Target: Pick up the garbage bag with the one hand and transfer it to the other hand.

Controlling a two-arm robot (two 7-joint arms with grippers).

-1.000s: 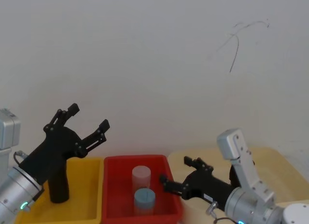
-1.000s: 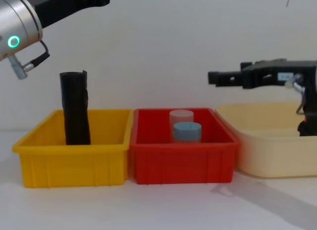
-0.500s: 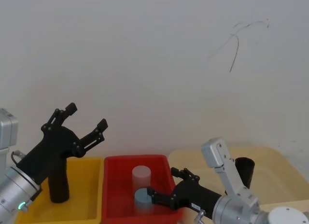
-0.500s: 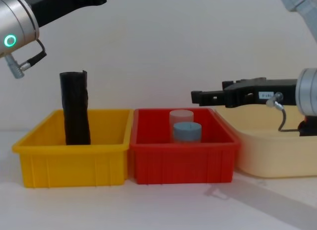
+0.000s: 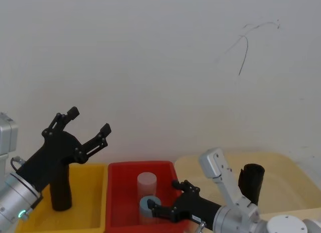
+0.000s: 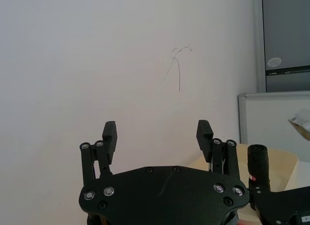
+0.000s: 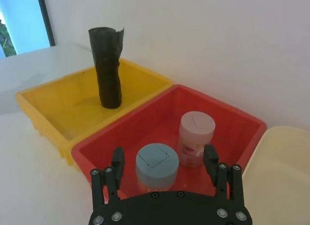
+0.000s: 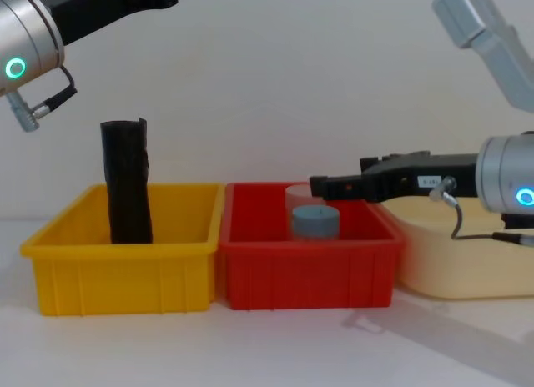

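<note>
The garbage bag (image 8: 127,183) is a tall black crinkly roll standing upright in the yellow bin (image 8: 125,270); it also appears as the roll (image 5: 60,193) and roll (image 7: 107,67). My left gripper (image 5: 89,121) hangs open and empty in the air above the roll, tilted up toward the wall, not touching it; left gripper (image 6: 157,135) shows both fingers wide apart. My right gripper (image 5: 163,197), with a white label on its body, reaches level over the red bin (image 8: 304,274), open and empty; right gripper (image 7: 163,159) hovers above the two jars.
In the red bin stand a blue-lidded jar (image 7: 156,164) and a pale pink jar (image 7: 196,135). A beige tub (image 8: 459,253) at the right holds a second black roll (image 5: 251,183). The three containers stand side by side close to a white wall.
My right gripper has swept left from over the beige tub to over the red bin, uncovering the second roll. The left gripper has barely moved and the roll has not moved.
</note>
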